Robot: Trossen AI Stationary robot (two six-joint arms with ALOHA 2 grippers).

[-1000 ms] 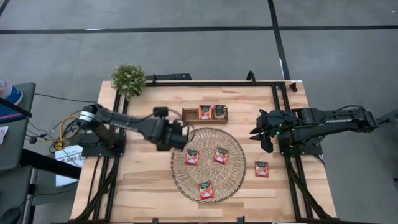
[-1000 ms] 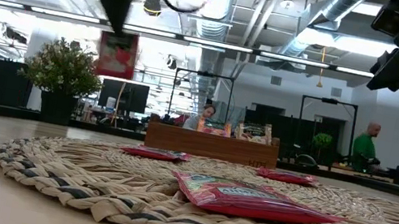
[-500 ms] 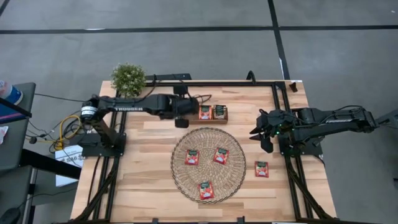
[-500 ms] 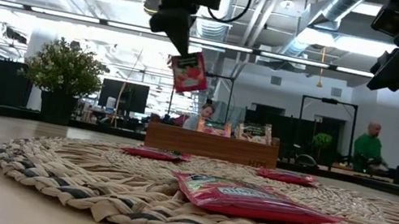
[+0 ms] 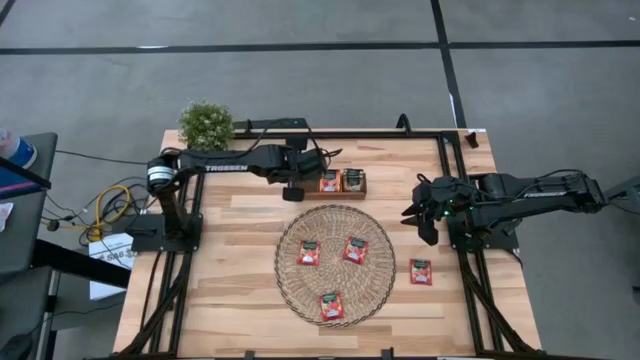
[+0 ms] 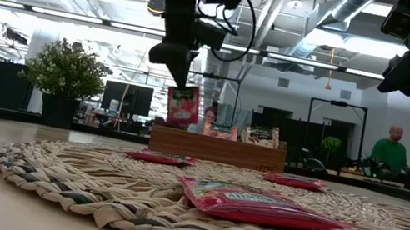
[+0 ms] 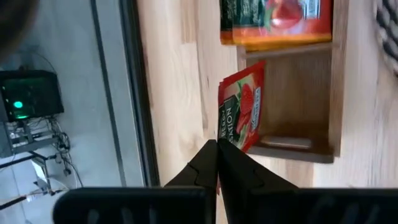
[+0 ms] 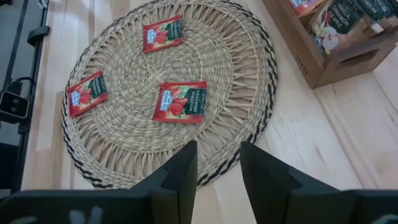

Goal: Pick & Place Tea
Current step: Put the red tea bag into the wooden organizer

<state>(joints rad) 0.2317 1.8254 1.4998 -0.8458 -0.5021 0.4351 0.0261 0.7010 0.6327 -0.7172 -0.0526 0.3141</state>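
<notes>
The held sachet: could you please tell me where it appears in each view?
High view: hidden under the left claw, beside the tray.
Low view: sachet hanging from that claw, above the tray's left end.
Left wrist view: sachet pinched over the tray's empty compartment.
Right wrist view: not in it.
Shared landmark: the tray.

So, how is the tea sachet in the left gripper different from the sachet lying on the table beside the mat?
The held sachet hangs upright, pinched by the shut left gripper above the wooden tray's empty end compartment; the loose sachet lies flat on the table, apart from the woven mat and untouched. The held one is close to the tray, the loose one nearer the right gripper. Both are red with similar print.
</notes>
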